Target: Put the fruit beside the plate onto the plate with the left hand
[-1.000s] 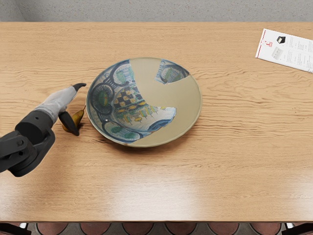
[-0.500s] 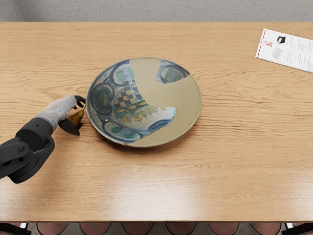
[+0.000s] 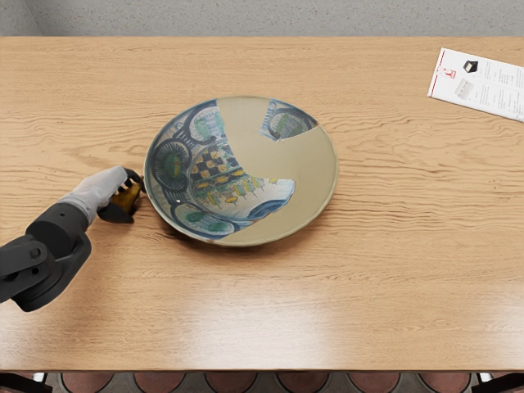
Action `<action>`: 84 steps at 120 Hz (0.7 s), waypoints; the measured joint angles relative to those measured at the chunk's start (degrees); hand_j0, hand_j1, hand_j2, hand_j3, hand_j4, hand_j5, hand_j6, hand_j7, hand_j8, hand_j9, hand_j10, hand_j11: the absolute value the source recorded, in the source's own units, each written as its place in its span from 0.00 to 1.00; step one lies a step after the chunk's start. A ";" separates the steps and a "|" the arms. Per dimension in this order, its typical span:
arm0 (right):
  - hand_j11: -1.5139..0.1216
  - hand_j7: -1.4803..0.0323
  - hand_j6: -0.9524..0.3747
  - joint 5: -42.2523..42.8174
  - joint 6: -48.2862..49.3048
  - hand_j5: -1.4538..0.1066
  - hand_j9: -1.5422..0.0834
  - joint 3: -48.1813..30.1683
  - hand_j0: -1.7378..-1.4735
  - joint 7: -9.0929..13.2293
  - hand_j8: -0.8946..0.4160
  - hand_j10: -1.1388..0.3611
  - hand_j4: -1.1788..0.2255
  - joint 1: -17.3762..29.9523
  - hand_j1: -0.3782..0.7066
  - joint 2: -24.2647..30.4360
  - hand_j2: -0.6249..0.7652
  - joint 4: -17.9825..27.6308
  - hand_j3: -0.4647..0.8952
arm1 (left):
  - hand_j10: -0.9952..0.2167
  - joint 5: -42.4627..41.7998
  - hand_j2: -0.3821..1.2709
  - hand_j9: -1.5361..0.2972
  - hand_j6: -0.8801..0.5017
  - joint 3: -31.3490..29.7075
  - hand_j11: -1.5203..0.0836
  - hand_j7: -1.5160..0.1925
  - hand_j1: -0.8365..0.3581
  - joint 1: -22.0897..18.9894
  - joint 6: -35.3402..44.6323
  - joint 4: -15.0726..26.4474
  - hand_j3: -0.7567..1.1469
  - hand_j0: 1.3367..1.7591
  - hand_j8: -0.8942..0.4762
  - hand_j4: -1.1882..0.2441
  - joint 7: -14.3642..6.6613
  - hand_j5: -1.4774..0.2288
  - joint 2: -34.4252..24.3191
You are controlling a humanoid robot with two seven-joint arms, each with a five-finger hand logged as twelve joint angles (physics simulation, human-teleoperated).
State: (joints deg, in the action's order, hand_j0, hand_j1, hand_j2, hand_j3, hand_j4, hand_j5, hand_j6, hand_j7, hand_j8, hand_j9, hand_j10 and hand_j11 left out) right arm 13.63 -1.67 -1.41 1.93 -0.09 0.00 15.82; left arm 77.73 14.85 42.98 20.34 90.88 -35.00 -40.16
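The left hand (image 3: 110, 193) has been closed round the fruit (image 3: 128, 196); the plate (image 3: 307, 168) rim should be cleared in lifting

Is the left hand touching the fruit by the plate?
Touching. The head view shows the left hand curled around the fruit, just beside the plate.

Wooden table (image 3: 393, 278), grey strip (image 3: 246, 16) beyond (speckled)

The left hand (image 3: 119, 195) clasps the yellow fruit (image 3: 128, 195) just beside the plate (image 3: 311, 164).
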 joint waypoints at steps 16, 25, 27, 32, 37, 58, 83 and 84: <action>0.93 0.98 0.72 0.00 0.00 0.93 0.95 0.00 0.30 0.00 0.68 0.76 0.84 0.00 0.03 0.00 0.45 0.00 0.34 | 0.38 -1.36 0.33 0.42 0.19 0.03 0.46 0.44 0.40 0.08 -0.04 0.00 0.40 0.76 0.27 0.40 0.05 0.42 -0.14; 0.93 0.98 0.72 0.00 0.00 0.93 0.95 0.01 0.30 0.00 0.68 0.76 0.84 0.00 0.03 0.00 0.45 0.00 0.34 | 0.40 -1.86 0.34 0.40 0.17 0.04 0.43 0.42 0.38 0.08 -0.07 0.00 0.40 0.75 0.28 0.38 0.05 0.40 -0.18; 0.93 0.98 0.72 0.00 0.00 0.93 0.95 0.01 0.30 0.00 0.68 0.76 0.84 0.00 0.03 0.00 0.45 0.00 0.34 | 0.40 -2.06 0.35 0.39 0.17 0.04 0.42 0.42 0.38 0.12 -0.08 0.00 0.40 0.75 0.28 0.37 0.05 0.39 -0.24; 0.93 0.98 0.72 0.00 0.00 0.93 0.95 0.00 0.30 0.00 0.68 0.76 0.84 0.00 0.03 0.00 0.45 0.00 0.34 | 0.39 -2.90 0.37 0.38 0.16 0.04 0.41 0.40 0.38 0.31 -0.10 -0.01 0.40 0.75 0.27 0.36 0.05 0.38 -0.43; 0.93 0.98 0.72 0.00 0.00 0.93 0.95 0.00 0.30 0.00 0.68 0.76 0.84 0.00 0.03 0.00 0.45 0.00 0.34 | 0.39 -3.55 0.38 0.37 0.16 0.04 0.39 0.39 0.38 0.46 -0.11 -0.01 0.40 0.75 0.27 0.35 0.03 0.37 -0.57; 0.93 0.98 0.72 0.00 0.00 0.93 0.95 0.02 0.30 0.00 0.68 0.76 0.84 0.00 0.03 0.00 0.45 0.00 0.34 | 0.39 -8.28 0.38 0.34 0.15 0.51 0.36 0.35 0.41 2.87 -0.17 -0.41 0.40 0.75 0.27 0.34 0.01 0.33 -3.32; 0.93 0.98 0.72 0.00 0.00 0.93 0.95 0.00 0.30 0.00 0.68 0.76 0.84 0.00 0.03 0.00 0.45 0.00 0.34 | 0.39 -17.05 0.37 0.32 0.14 0.54 0.35 0.33 0.42 9.24 -0.38 -2.46 0.40 0.75 0.27 0.32 -0.05 0.31 -5.02; 0.93 0.98 0.72 0.00 0.00 0.93 0.95 0.00 0.30 0.00 0.68 0.76 0.84 0.00 0.03 0.00 0.45 0.00 0.34 | 0.39 -17.61 0.37 0.32 0.14 0.51 0.35 0.33 0.42 9.62 -0.39 -2.57 0.40 0.75 0.27 0.33 -0.05 0.31 -5.02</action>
State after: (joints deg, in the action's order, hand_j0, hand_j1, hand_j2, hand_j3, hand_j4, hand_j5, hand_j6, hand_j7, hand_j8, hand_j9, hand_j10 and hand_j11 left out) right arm 13.63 -1.67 -1.40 1.93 -0.09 0.00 15.82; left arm 60.12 15.36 52.61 19.95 88.31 -35.05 -45.18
